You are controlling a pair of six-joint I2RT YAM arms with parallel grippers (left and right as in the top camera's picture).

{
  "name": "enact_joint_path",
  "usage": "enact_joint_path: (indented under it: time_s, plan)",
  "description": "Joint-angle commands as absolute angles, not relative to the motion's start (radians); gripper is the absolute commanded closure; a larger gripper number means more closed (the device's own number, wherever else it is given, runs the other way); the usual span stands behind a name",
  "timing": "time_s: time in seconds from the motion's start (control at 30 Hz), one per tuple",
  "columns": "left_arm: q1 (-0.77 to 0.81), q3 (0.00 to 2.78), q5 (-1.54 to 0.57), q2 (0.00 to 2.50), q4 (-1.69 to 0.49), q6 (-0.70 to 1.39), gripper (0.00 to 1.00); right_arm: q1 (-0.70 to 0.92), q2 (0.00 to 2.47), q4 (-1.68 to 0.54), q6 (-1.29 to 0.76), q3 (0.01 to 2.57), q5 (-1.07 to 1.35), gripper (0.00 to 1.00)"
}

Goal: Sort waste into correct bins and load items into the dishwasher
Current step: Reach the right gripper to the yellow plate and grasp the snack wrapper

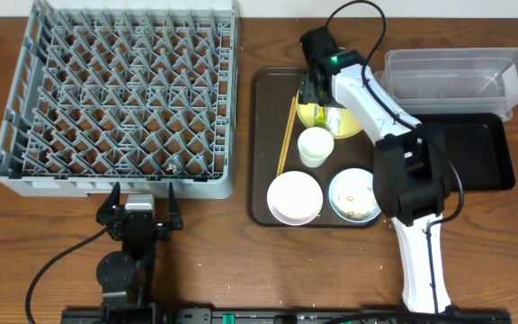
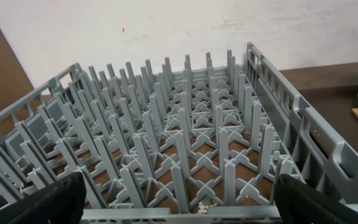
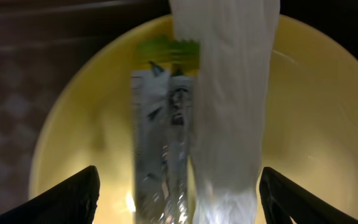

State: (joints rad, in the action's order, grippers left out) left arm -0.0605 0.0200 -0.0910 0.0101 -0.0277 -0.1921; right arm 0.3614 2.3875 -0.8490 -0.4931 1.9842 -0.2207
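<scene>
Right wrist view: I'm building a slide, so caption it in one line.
Open right gripper above round yellow plate holding slim green-and-yellow wrapper and white paper strip.

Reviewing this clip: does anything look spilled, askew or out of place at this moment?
One small thing: a white fleck lies among the front pegs of the otherwise empty dish rack, where no waste belongs. What it is cannot be told. Nothing on the brown tray looks tipped.
</scene>
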Motion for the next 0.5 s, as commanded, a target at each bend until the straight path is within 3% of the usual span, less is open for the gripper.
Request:
enact_joint_path:
  time_s: [0.0, 0.13, 0.27, 0.33, 0.4, 0.47]
  plan:
    - [-0.057, 0.004, -0.101, 0.004, -0.062, -0.205, 0.02, 0.358, 2.409, -0.853, -0.500, 1.994, -0.264, 0.20]
    - [-0.057, 0.004, -0.101, 0.004, -0.062, -0.205, 0.02, 0.358, 2.429, -0.872, -0.492, 1.994, -0.261, 0.24]
    - [-0.057, 0.004, -0.101, 0.004, -0.062, -0.205, 0.02, 0.358, 2.433, -0.887, -0.492, 1.993, -0.258, 0.52]
    - [-0.057, 0.004, -0.101, 0.004, -0.062, -0.205, 0.02, 0.358, 2.433, -0.894, -0.492, 1.993, -0.257, 0.79]
    - [-0.057, 0.004, -0.101, 0.004, -0.062, -0.205, 0.02, 0.358, 2.433, -0.900, -0.492, 1.993, -0.257, 0.96]
    - [-0.057, 0.004, -0.101, 0.004, -0.062, -0.205, 0.02, 0.359, 2.433, -0.905, -0.492, 1.993, -0.253, 0.99]
